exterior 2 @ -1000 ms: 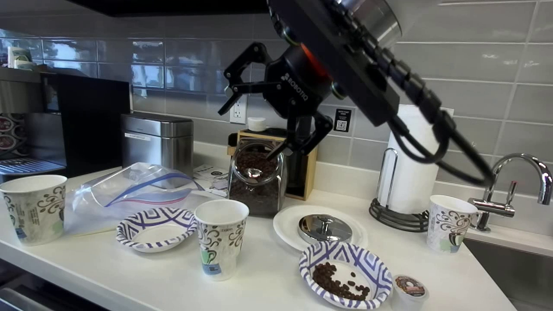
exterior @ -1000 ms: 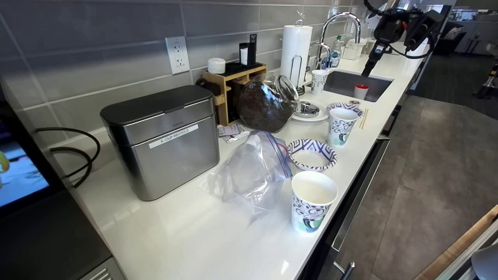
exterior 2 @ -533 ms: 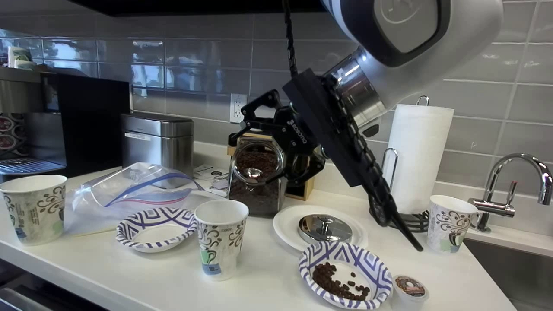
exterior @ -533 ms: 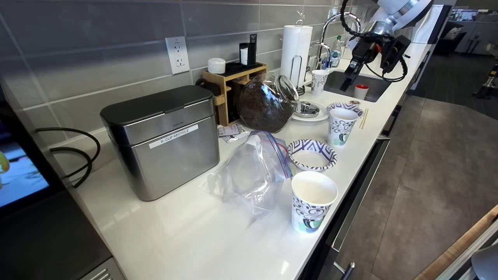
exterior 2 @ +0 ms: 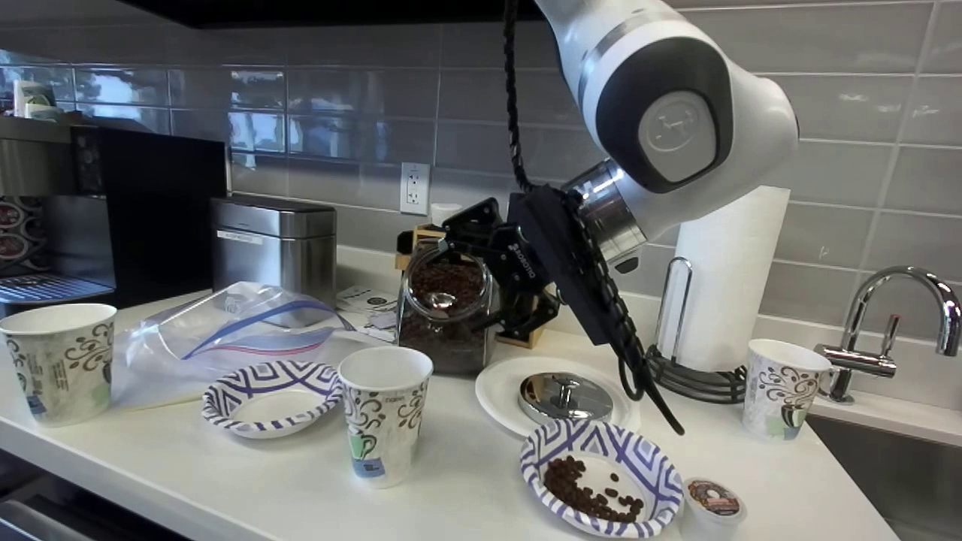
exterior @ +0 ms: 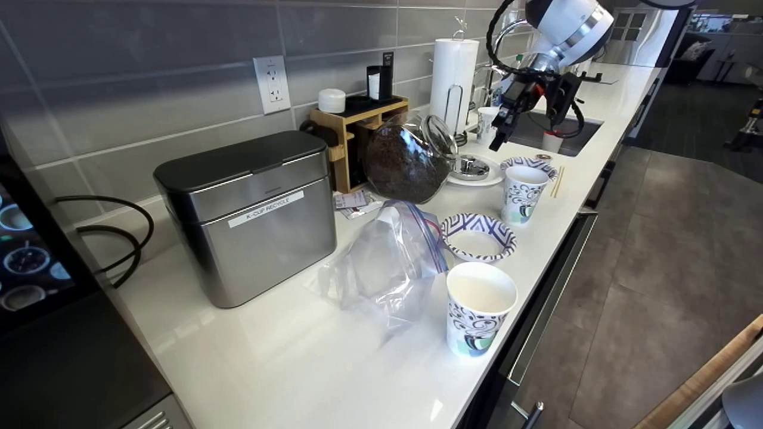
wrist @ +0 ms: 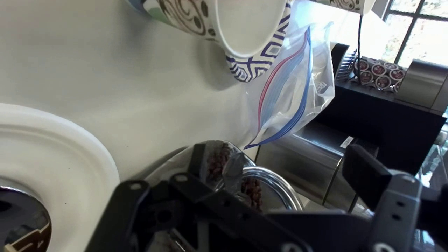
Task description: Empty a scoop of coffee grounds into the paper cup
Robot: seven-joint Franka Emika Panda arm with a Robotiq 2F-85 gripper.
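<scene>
A tall white paper cup with a printed swirl pattern [exterior 2: 385,421] stands upright mid-counter; it also shows in an exterior view [exterior: 523,193] and the wrist view [wrist: 245,24]. Similar cups stand at the near end [exterior: 480,313] and by the sink [exterior 2: 785,387]. A glass jar [exterior 2: 443,353] of dark coffee beans leans with its round mouth facing out; it also shows in the wrist view [wrist: 217,159]. A shiny clear thing is at its mouth; I cannot tell if it is a scoop. My gripper [exterior 2: 462,285] is open and empty, above and in front of the jar.
A patterned bowl [exterior 2: 657,469] holds some beans beside a coffee pod [exterior 2: 712,511]. A white plate [exterior 2: 500,409] bears a chrome lid [exterior 2: 564,398]. Another patterned bowl [exterior 2: 274,379], a plastic bag [exterior 2: 225,330], a steel bin [exterior 2: 274,259] and a paper towel roll [exterior 2: 733,285] stand around.
My gripper has moved down and along the counter from above the sink side to just in front of the jar. It has stayed open. The cups, bowls and jar have not moved.
</scene>
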